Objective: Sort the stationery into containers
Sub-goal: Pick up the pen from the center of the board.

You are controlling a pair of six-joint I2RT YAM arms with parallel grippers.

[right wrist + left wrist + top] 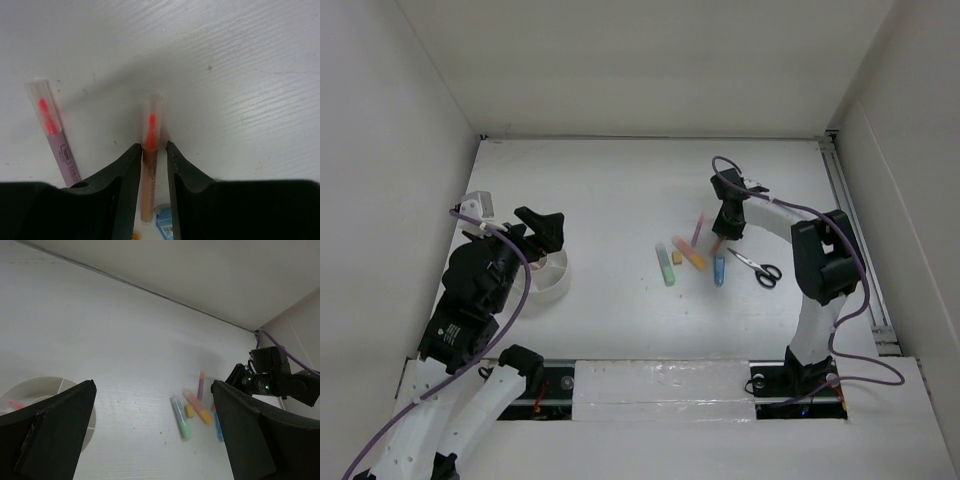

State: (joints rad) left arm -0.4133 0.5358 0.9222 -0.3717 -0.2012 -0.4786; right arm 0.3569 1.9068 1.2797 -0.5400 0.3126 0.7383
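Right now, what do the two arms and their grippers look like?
The left arm and right arm have white links with black joint housings and a purple cable looping alongside. The left gripper and right gripper carry matte black, wedge-shaped fingers. Green lights glow near the right gripper.

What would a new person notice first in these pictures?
The right pincer is closing around a red-tipped pen lying on the table, right of centre. The left pincer hangs wide open near a white tub at the left. Bright markers lie between them.
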